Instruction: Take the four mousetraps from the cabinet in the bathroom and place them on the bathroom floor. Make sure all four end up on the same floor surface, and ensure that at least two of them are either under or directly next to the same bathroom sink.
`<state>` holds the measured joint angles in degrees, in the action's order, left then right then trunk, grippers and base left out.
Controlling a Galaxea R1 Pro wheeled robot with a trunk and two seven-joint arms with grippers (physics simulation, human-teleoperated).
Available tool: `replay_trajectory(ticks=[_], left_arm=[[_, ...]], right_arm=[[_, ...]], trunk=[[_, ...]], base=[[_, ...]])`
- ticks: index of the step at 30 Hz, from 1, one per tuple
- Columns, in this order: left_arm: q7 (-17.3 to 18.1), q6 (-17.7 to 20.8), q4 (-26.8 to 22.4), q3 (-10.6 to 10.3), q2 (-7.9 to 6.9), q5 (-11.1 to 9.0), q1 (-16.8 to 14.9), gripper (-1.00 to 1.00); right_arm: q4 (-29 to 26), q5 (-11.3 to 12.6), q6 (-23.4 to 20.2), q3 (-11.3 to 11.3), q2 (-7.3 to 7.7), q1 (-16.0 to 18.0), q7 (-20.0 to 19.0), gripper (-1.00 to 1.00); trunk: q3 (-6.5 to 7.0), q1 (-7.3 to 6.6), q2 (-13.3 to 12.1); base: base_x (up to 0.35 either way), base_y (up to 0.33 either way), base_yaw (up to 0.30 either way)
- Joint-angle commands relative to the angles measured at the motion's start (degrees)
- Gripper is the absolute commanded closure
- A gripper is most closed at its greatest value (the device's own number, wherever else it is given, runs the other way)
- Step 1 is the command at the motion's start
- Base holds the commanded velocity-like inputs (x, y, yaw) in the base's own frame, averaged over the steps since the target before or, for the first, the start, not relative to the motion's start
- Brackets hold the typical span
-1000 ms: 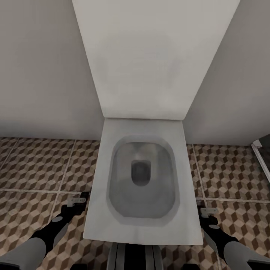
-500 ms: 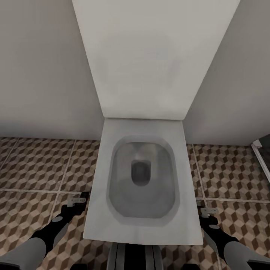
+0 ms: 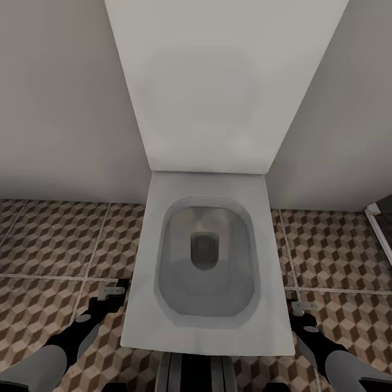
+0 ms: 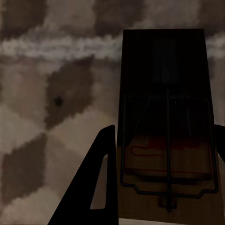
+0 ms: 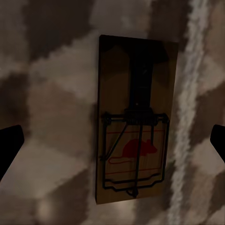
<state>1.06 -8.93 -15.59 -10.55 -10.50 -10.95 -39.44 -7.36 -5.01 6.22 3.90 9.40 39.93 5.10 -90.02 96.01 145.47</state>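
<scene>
**Two traps, one by each hand**

In our left wrist view we see a mousetrap between the two dark fingers of our left gripper. One finger sits right beside the trap's edge and the other peeks in at the far side. The fingers look close on the trap, but we cannot tell for sure if they are squeezing it. Behind it is the bathroom floor with its brown and beige cube pattern and a pale grout line.

In our right wrist view a second mousetrap shows flat against the floor tiles, next to a pale grout line. It has a red mouse picture and thin metal wire on it. Our right gripper is spread wide — its two dark fingertips are far out on each side and do not touch the trap.

In the head view the left gripper hangs low over the floor by one front corner of a white toilet, and the right gripper hangs by the other front corner. The toilet lid is up against the pale wall — we are looking right down into the bowl. The traps are hard to make out from up here.
</scene>
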Motion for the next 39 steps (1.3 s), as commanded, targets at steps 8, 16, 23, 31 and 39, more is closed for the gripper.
replay_trajectory(ticks=[8, 16, 23, 31, 39], left_arm=[[-0.1, -0.2, 0.1, -0.4, -0.05, -0.5, 0.0, 1.0], [-0.1, 0.3, 0.1, -0.4, -0.05, -0.5, -0.1, 1.0], [-0.1, 0.7, 0.8, -0.4, -0.05, -0.6, -0.1, 1.0], [-0.1, 0.9, 1.4, -0.4, -0.01, -0.6, -0.1, 1.0], [-0.1, 0.9, 1.7, -0.4, 0.02, -0.6, -0.1, 1.0]], right_arm=[[0.1, -0.5, 0.2, 0.4, -0.15, 0.0, 0.1, -1.0], [0.1, -0.6, 0.3, 0.4, -0.17, 0.1, 0.1, -1.0], [0.1, -0.6, 0.3, 0.4, -0.15, 0.1, 0.1, -1.0], [0.1, -0.6, 0.6, 0.4, -0.17, 0.0, 0.1, -1.0], [0.1, -0.6, 0.7, 0.4, -0.16, 0.0, 0.1, -1.0]], trunk=[[-0.03, -0.01, 0.0], [-0.03, -0.01, 0.0], [-0.03, -0.01, 0.0], [-0.03, -0.01, 0.0], [-0.03, -0.01, 0.0]], base=[[0.0, 0.0, 0.0], [0.0, 0.0, 0.0], [0.0, 0.0, 0.0], [0.0, 0.0, 0.0], [0.0, 0.0, 0.0]])
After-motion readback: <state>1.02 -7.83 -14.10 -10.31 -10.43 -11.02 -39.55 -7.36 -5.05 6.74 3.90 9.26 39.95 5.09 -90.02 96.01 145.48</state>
